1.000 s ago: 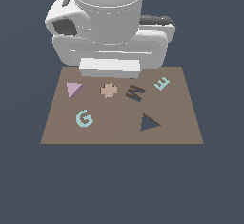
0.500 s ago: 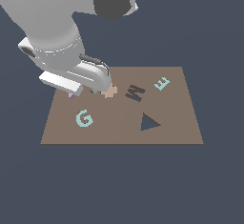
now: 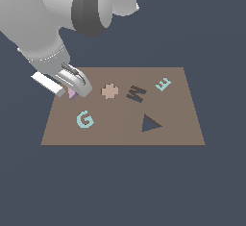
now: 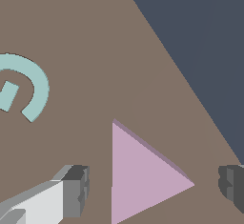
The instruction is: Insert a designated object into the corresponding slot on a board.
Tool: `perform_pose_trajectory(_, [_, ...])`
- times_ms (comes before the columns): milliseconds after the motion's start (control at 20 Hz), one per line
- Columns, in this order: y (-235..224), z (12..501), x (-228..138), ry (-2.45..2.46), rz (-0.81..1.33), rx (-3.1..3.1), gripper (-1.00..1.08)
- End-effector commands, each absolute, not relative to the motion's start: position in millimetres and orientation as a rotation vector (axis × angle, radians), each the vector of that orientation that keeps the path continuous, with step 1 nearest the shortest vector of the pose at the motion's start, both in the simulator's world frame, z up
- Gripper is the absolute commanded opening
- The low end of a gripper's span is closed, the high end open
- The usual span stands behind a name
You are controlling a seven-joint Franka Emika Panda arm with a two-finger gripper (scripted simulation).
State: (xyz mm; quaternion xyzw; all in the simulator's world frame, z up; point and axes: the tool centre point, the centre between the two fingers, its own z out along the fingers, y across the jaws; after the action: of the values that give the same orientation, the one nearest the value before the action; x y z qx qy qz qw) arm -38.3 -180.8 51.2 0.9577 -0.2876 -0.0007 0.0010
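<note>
At the board's exterior-view left edge, the triangle is straddled by the gripper, jaws wide, no contact. Slot is seen well apart, past the G.

Pink triangle mostly behind tool

My gripper is down over the board at its corner on the exterior view's left, fingers apart, one on each side of the triangle piece lying flat there. The letter G lies just beside it. The cross, W cut-out, E and triangular slot lie toward the exterior view's right.
</note>
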Motion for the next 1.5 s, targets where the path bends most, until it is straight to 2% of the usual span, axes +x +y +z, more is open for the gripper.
perform_pose_trajectory(0, [-180.8,51.2,-38.3,-0.903,-0.002,3.007,1.00])
perform_pose_trajectory(550, [-180.8,29.9,-39.0,-0.912,0.000,3.006,1.00])
perform_pose_trajectory(600, [-180.8,29.9,-39.0,-0.912,0.000,3.006,-1.00])
perform_pose_trajectory(1450, [-178.1,30.9,-31.8,-0.860,0.001,3.022,-1.00])
